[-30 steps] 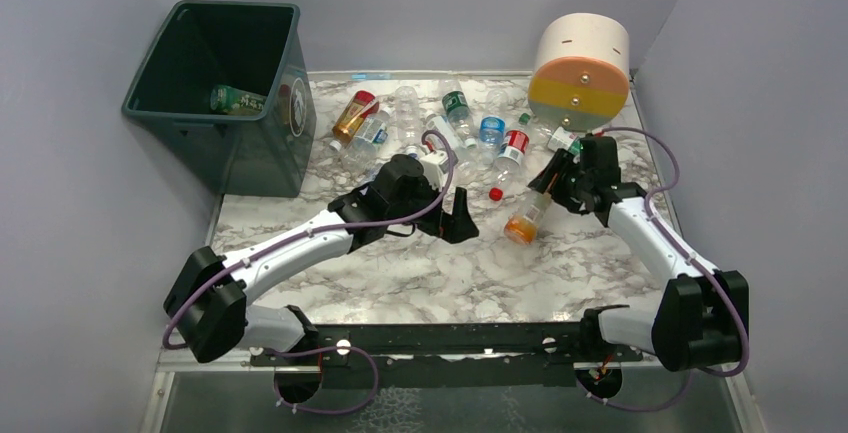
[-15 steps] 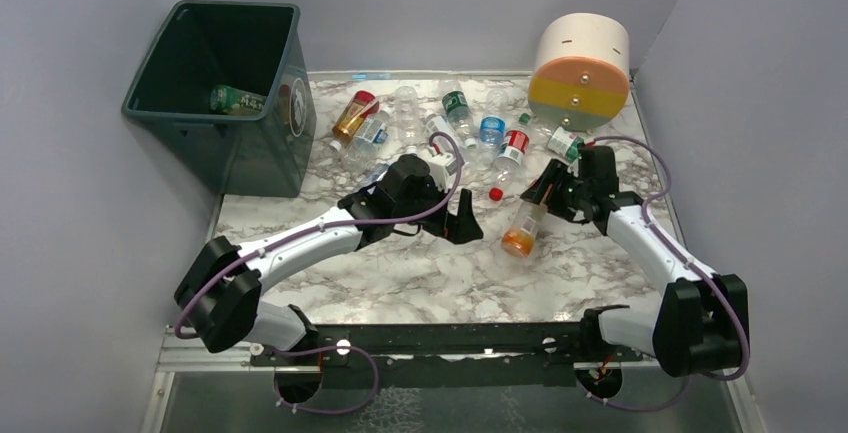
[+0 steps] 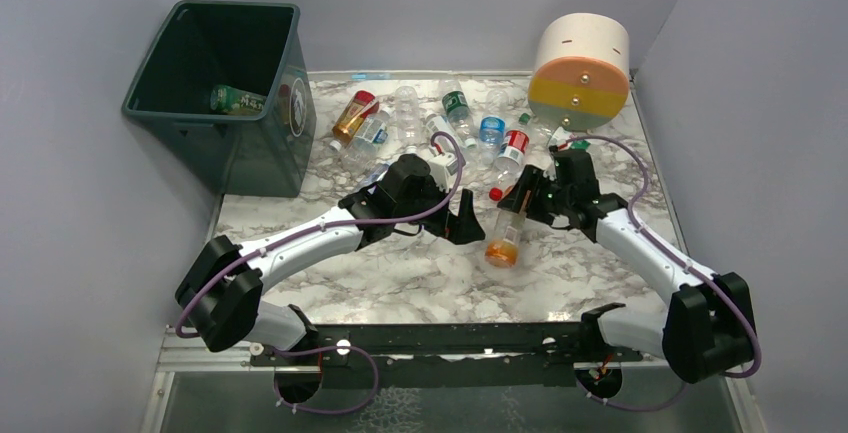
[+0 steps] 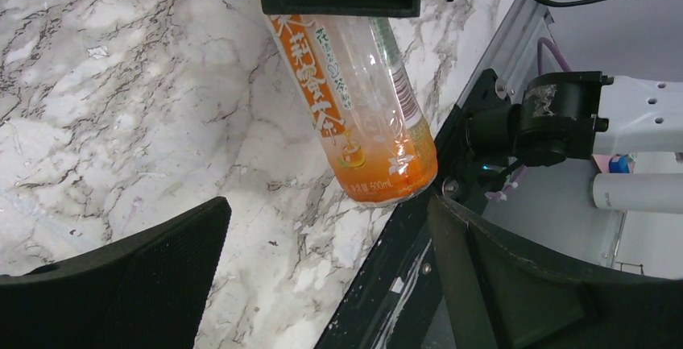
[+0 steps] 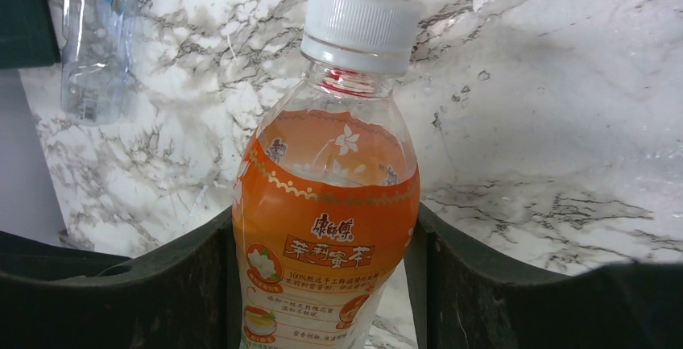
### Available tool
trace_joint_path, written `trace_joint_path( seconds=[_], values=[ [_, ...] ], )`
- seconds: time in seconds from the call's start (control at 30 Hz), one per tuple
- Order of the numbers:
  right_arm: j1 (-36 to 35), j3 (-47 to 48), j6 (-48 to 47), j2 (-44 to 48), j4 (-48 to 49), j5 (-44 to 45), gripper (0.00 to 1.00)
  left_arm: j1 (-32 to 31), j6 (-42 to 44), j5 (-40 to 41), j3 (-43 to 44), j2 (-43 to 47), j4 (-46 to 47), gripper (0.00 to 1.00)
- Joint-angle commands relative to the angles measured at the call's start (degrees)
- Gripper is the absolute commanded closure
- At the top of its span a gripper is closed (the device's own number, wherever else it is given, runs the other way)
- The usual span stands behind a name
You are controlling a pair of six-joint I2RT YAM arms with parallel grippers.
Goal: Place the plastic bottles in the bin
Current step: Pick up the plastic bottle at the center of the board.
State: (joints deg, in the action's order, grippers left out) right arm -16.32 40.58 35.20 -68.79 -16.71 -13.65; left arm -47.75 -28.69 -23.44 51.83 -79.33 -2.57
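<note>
The right gripper (image 3: pixel 522 205) is clenched around an orange-labelled bottle (image 3: pixel 503 241), its fingers on either side of the label below the white cap; the bottle hangs over the middle of the tabletop (image 3: pixel 400 273), apparently clear of it; the left gripper (image 3: pixel 462 218) stands just beside it, spread wide and empty, with the bottle's base just beyond its fingertips

This looks like a hand-over, and the risk lies in its timing: if the right gripper lets go before the left has closed, the bottle would drop and roll; the smooth, tapering base could also squirt out of a pinch near the end; the two grippers are close enough to knock each other; the bin (image 3: pixel 262 158) is well apart at the far left, so a weak hold might fail on the way

The bottle's long axis is tilted, cap up and toward the far side, base down toward the near edge
</note>
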Motion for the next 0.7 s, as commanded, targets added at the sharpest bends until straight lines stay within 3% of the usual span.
trace_joint_path(
  seconds=[0.0, 0.67],
  values=[
    [-2.1, 1.1, 1.5, -0.2, 1.3, 0.1, 0.43, -0.2, -0.4, -1.9, -0.1, 0.7, 2.1, 0.01],
    [-11.7, -0.7, 6.6, 4.4, -1.1, 1.8, 0.43, -0.3, -2.3, -2.2, -2.3, 6.4, 1.6, 0.01]
  ],
)
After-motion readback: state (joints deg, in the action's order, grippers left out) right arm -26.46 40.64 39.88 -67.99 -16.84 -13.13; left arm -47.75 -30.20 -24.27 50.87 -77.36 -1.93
